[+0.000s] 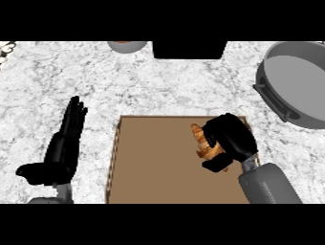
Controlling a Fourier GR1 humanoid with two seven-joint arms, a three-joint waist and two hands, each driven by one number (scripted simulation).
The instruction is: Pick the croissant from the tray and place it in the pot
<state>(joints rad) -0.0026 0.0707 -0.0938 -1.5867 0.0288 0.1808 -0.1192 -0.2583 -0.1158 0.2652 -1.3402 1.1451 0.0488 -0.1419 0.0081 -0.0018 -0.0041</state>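
Croissant (200,139) half under right hand (230,136)

The right hand (230,139) curls round the croissant (202,143) on the tray (158,167); the pot (308,83) sits apart.

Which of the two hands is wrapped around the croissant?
The right hand, its fingers curled round the croissant; the left hand rests open, left of the tray.

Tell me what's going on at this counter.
The robot's right hand is curled round the croissant at the right side of the brown tray; whether it is lifted yet cannot be told. The grey pot stands apart at the far right, nothing in it. The left hand rests open beside the tray's left edge.
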